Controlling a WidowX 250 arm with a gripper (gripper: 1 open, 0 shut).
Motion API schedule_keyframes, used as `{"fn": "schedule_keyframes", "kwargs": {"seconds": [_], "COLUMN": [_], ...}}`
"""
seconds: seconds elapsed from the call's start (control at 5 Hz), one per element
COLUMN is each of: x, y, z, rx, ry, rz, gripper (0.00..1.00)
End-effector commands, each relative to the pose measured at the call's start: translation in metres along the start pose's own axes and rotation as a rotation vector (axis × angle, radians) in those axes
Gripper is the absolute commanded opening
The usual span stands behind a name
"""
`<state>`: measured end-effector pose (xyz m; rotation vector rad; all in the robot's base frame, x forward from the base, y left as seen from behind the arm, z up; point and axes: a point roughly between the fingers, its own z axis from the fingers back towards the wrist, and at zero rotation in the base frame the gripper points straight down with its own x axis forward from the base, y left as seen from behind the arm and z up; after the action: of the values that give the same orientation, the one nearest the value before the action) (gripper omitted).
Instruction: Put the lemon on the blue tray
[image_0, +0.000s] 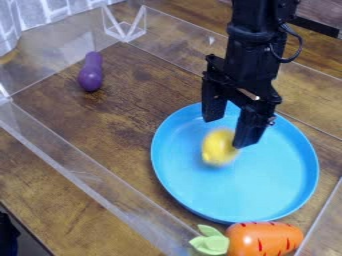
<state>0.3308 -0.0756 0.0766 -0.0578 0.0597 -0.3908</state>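
The yellow lemon (218, 148) lies on the blue tray (274, 185), left of the tray's middle. It looks slightly blurred. My black gripper (235, 124) hangs pointing down just above and behind the lemon. Its two fingers stand spread apart and nothing is between them. The lemon is free of the fingers.
A purple eggplant (91, 71) lies at the back left on the wooden table. An orange carrot with green leaves (254, 241) sits at the tray's front edge. Clear plastic walls (80, 170) fence the work area on the left and front.
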Motion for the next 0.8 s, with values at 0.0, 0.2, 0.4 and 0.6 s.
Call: {"fn": "schedule_keyframes", "kwargs": {"seconds": [0.0,0.2,0.4,0.6], "x": [0.006,0.006,0.006,0.003], "y": [-0.010,-0.005,0.000,0.000], "z": [0.040,0.044,0.048,0.055], "rx": [0.023,0.025,0.029,0.028], "ry": [-0.093,-0.101,-0.111,-0.107], "rz": [-0.021,0.052,0.122,0.165], "gripper": [0.00,1.00,1.00,1.00]}}
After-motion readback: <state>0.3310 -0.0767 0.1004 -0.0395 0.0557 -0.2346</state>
